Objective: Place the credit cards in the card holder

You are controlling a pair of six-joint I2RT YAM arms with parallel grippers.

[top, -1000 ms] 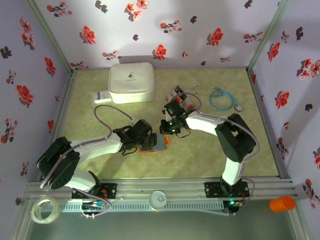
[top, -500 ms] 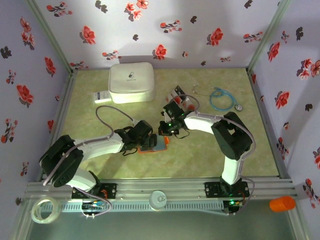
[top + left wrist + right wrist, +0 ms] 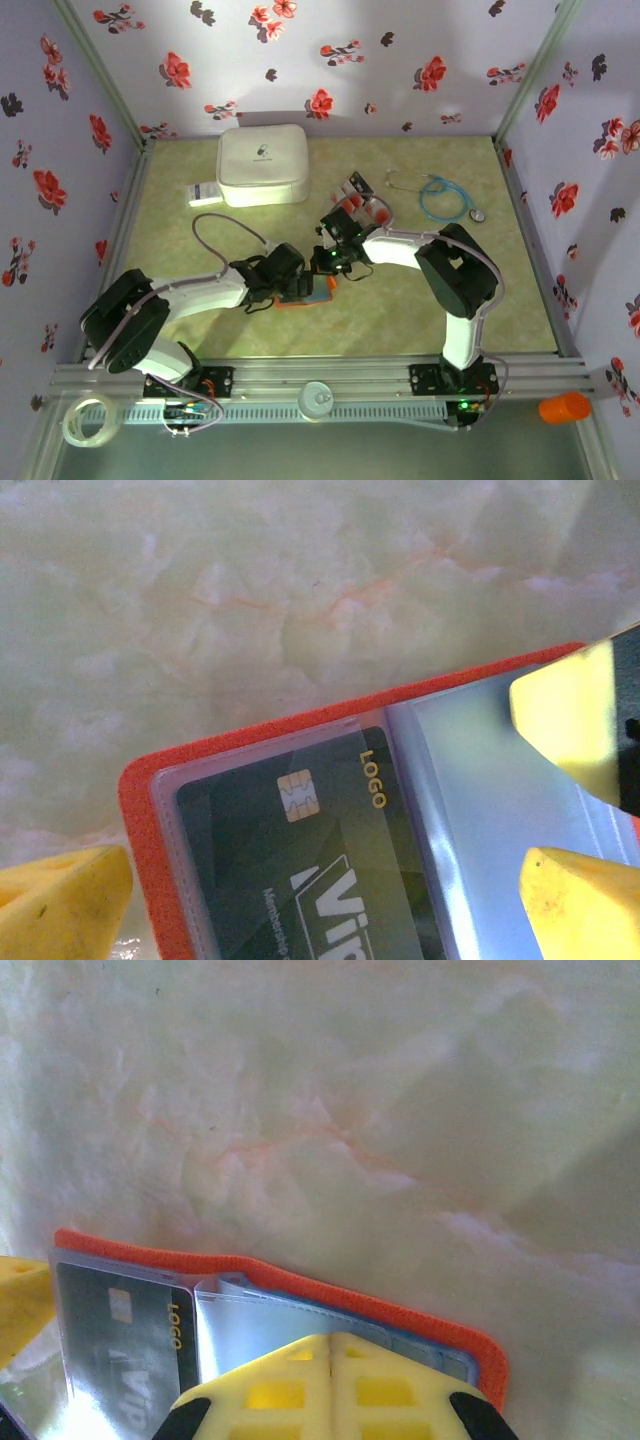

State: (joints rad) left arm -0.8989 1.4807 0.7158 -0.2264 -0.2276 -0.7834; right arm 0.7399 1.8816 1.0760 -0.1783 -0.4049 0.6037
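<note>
The card holder point(image 3: 312, 295) lies open on the table, orange outside point(image 3: 140, 820) with bluish clear sleeves point(image 3: 280, 1315). One dark credit card point(image 3: 300, 870) with a chip and gold lettering sits in its left sleeve; the same card point(image 3: 120, 1350) shows in the right wrist view. My left gripper point(image 3: 320, 910) is open, its yellow fingers point(image 3: 60, 900) straddling that half of the holder. My right gripper point(image 3: 330, 1342) is shut, its tips resting on the empty sleeves, nothing seen between them. More credit cards point(image 3: 362, 203) lie loose behind the right gripper point(image 3: 328, 268).
A big white rounded case point(image 3: 263, 165) stands at the back left with a white label point(image 3: 203, 193) beside it. A stethoscope point(image 3: 445, 197) lies at the back right. An orange cylinder point(image 3: 564, 407) and a tape roll point(image 3: 88, 420) sit outside the rail.
My right gripper has moved a little left, onto the card holder. The left gripper has stayed open over the holder.
</note>
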